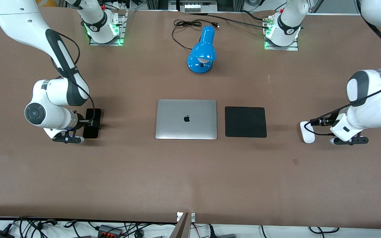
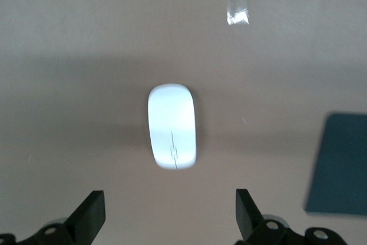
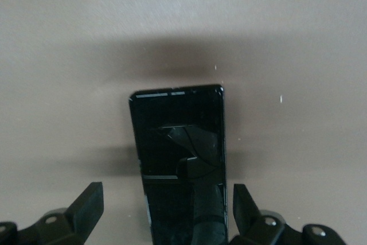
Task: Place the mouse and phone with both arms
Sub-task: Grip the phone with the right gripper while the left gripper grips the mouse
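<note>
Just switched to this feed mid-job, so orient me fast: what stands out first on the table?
The closed silver laptop lies mid-table beside a square matte black pad, with a glossy blue desk lamp farther from the camera. At the right arm's end, the open right gripper straddles the slim black phone. At the left arm's end, the open left gripper hovers by the small white oval mouse.

A: In the front view you lose part of the phone (image 1: 92, 123); the right arm's wrist covers its edge at 9 o'clock.

B: And the right wrist view cuts your phone (image 3: 180, 162) off at 6 o'clock.

A: The mouse (image 1: 307, 132) is partly under the left arm's cable at 1 o'clock.

B: Your black pad (image 2: 339, 164) runs off the left wrist view at 3 o'clock.
</note>
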Robot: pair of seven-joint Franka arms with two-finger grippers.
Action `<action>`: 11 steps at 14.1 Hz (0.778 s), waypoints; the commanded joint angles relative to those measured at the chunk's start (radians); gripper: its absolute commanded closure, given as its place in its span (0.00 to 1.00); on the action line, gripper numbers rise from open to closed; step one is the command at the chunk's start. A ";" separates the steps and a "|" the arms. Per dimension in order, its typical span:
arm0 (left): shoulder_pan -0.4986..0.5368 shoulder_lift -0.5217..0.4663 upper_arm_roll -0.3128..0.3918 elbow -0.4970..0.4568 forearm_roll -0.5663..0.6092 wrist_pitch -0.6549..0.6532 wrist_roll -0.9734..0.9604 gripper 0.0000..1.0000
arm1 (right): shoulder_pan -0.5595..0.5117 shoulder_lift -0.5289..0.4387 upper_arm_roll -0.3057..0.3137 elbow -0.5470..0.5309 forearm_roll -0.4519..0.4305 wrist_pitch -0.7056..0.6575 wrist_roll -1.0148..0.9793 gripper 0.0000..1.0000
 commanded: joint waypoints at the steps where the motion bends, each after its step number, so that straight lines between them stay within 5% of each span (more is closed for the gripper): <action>1: 0.019 -0.008 -0.002 -0.148 0.001 0.236 0.053 0.00 | -0.005 -0.040 0.001 -0.061 0.001 0.025 0.018 0.00; 5: 0.019 0.098 -0.004 -0.219 0.001 0.542 0.053 0.00 | -0.010 -0.036 -0.002 -0.113 0.001 0.102 0.018 0.00; 8: 0.021 0.123 -0.004 -0.236 0.001 0.590 0.055 0.00 | -0.010 -0.033 -0.002 -0.118 0.001 0.111 0.018 0.00; 11: 0.019 0.126 -0.004 -0.237 0.003 0.590 0.053 0.28 | -0.010 -0.022 -0.002 -0.125 0.001 0.132 0.018 0.00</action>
